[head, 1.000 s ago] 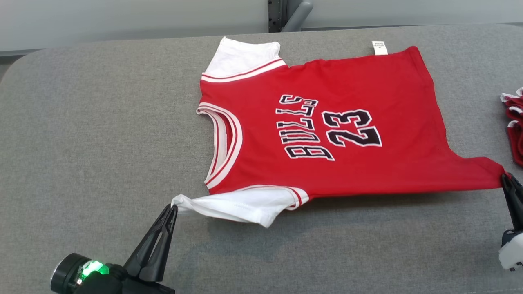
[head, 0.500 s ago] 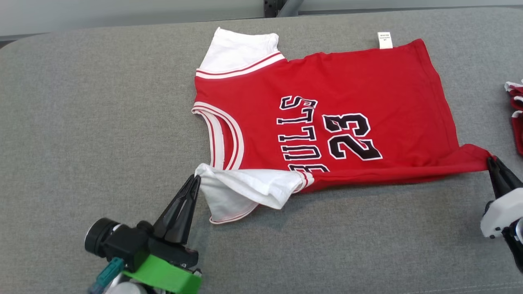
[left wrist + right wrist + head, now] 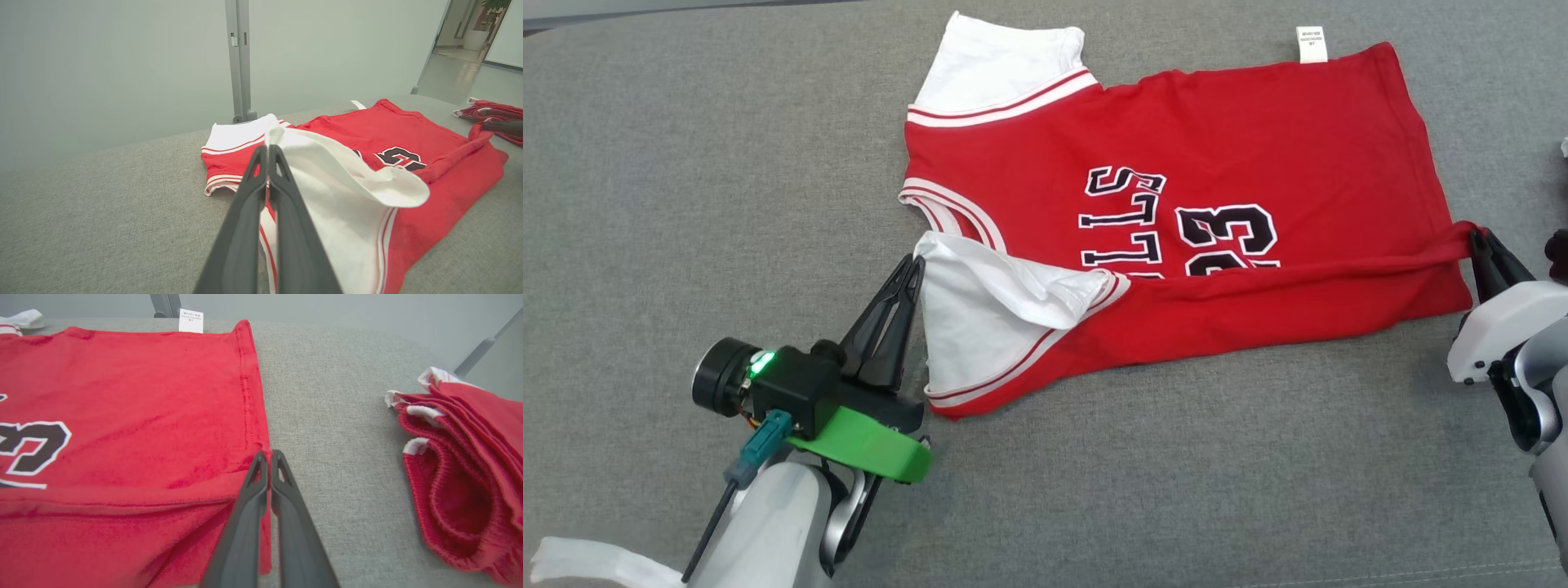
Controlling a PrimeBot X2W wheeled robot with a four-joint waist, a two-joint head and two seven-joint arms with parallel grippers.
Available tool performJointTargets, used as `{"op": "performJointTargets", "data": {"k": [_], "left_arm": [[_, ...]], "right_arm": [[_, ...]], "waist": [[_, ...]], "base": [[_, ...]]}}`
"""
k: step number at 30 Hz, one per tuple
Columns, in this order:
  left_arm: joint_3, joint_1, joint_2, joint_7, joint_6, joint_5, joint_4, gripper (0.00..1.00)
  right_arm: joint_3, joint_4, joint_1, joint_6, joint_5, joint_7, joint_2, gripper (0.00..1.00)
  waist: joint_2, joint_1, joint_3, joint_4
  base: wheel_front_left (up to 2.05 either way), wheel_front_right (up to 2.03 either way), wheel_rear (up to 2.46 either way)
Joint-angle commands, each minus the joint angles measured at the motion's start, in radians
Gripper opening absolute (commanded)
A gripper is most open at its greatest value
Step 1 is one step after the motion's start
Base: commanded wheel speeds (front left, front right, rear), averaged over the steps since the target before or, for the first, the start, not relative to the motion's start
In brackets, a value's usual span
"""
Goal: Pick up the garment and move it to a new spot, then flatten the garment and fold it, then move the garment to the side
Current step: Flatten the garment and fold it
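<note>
**Both grippers pinch the jersey's near edge, lifted over its front**

On the left, the left gripper rises from the lower part of the head view over the grey woven-fabric table; its two long dark fingers are pressed together on the edge of the near white sleeve, which is raised and turned back; beside it to the right lies the red knit jersey with white sleeves and black lettering, spread across the middle of the table with its neck towards the left; its near side is doubled over the front, hiding the lower part of the lettering; a small white rectangular label sticks out at the far edge; further right, the right gripper has its fingers closed on the red hem corner; rightmost, well apart, sits a pile of folded red and white garments.
</note>
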Motion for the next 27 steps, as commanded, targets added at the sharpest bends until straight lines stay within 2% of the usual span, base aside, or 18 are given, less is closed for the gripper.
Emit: {"op": "performJointTargets", "data": {"k": [1,2,3,4,5,6,7,12,18,22,27], "left_arm": [[0.002,-0.019,-0.003,0.000,0.002,0.005,0.003,0.00],[-0.001,-0.028,-0.007,0.000,0.002,0.009,0.008,0.00],[-0.001,-0.037,-0.012,0.000,0.002,0.011,0.014,0.00],[0.002,-0.048,-0.016,0.000,0.002,0.016,0.019,0.30],[0.010,-0.056,-0.021,0.000,0.002,0.023,0.022,0.42],[0.019,-0.059,-0.027,0.000,0.002,0.030,0.029,0.96],[0.026,-0.061,-0.035,0.000,0.002,0.036,0.032,1.00],[0.073,-0.038,-0.067,0.000,0.002,0.060,0.026,1.00],[0.148,0.069,-0.109,0.000,0.003,0.053,-0.010,1.00],[0.139,0.149,-0.127,0.000,0.003,0.011,-0.004,1.00],[0.101,0.195,-0.135,0.000,0.003,-0.058,0.057,1.00]], "right_arm": [[0.001,0.003,-0.013,-0.002,-0.008,-0.005,0.004,0.01],[0.004,0.011,-0.025,-0.002,-0.012,-0.013,0.009,0.30],[0.005,0.019,-0.034,-0.002,-0.016,-0.019,0.011,0.68],[0.008,0.028,-0.042,-0.002,-0.020,-0.028,0.014,1.00],[0.010,0.033,-0.048,-0.002,-0.025,-0.041,0.018,1.00],[0.012,0.038,-0.055,-0.002,-0.026,-0.057,0.022,1.00],[0.014,0.042,-0.060,-0.002,-0.027,-0.077,0.025,1.00],[0.026,0.016,-0.029,-0.002,-0.008,-0.188,0.029,1.00],[0.006,-0.081,0.107,-0.002,0.046,-0.208,0.019,1.00],[-0.032,-0.123,0.213,-0.002,0.072,-0.208,0.027,1.00],[-0.044,-0.125,0.257,-0.002,0.091,-0.208,0.025,1.00]], "waist": [[-0.0001,0.0001,0.004,0.000],[-0.0001,0.0001,0.007,0.000],[-0.0001,0.0001,0.011,0.001],[-0.0001,0.0001,0.013,0.001],[-0.0001,0.0001,0.016,0.001],[-0.0001,0.0001,0.018,0.002],[-0.0001,0.0001,0.020,0.001],[-0.0001,0.0001,0.017,0.000],[-0.0001,0.0001,-0.014,-0.005],[-0.0001,0.0001,-0.036,-0.006],[-0.0001,0.0001,-0.052,-0.009]], "base": [[0.00,0.00,0.00],[0.00,0.00,0.00],[0.00,0.00,0.00],[0.00,0.00,0.00],[0.00,0.00,0.00],[0.00,0.00,0.00],[0.00,0.00,0.00],[0.00,0.00,0.00],[0.00,0.00,0.00],[0.00,0.00,0.00],[0.00,0.00,0.00]]}}
